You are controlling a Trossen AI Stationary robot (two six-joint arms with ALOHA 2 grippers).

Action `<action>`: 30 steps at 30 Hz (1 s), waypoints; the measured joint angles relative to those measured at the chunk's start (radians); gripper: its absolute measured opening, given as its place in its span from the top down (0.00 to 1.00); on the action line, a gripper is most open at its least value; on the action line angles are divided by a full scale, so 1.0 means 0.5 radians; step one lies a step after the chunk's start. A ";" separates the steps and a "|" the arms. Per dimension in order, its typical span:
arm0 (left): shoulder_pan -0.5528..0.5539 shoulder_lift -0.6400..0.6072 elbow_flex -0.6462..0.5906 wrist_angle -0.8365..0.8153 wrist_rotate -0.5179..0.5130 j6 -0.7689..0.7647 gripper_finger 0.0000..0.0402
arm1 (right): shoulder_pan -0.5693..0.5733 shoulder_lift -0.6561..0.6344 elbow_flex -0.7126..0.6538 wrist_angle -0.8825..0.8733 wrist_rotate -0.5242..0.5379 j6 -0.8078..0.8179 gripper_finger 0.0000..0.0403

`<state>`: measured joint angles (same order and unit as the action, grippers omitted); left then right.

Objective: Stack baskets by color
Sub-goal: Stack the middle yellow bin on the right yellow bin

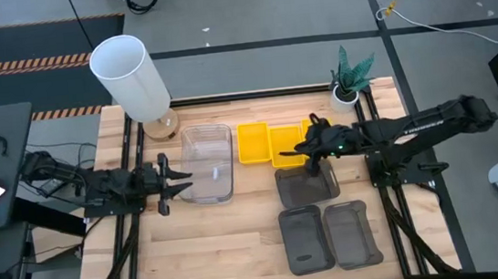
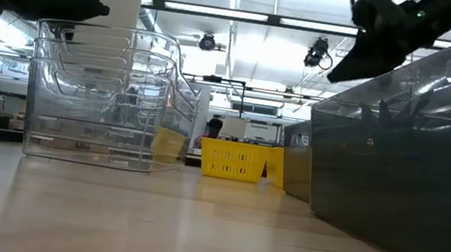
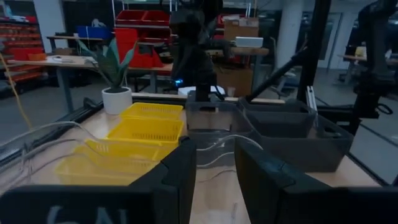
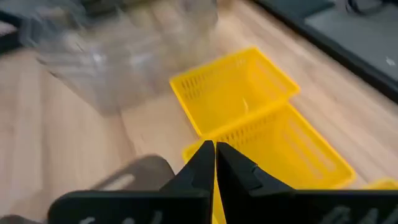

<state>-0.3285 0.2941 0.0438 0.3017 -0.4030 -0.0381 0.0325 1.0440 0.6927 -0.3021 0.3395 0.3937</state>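
At centre left, the left gripper (image 1: 176, 181) has its fingers parted at the edge of the clear baskets (image 1: 208, 164). Mid-frame sit the yellow baskets (image 1: 254, 143); the right gripper (image 1: 298, 148), fingers pinched together, hovers above them. Grey baskets (image 1: 324, 236) lie lower right.

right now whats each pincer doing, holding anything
Left pincer: open, at the edge of the clear baskets, holding nothing.
Right pincer: closed above the yellow baskets, gripping none.

The right hand (image 4: 214, 155), fingers pressed together, hovers over yellow baskets (image 4: 233, 96).
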 joint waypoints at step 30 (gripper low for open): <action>0.103 -0.580 -0.072 -0.375 0.172 0.172 0.71 | -0.541 0.524 0.451 -0.621 -0.334 -0.329 0.76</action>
<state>-0.2768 0.0040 0.0078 0.1143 -0.3172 0.0480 -0.2380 1.3060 0.9181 -0.6126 0.1723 0.2290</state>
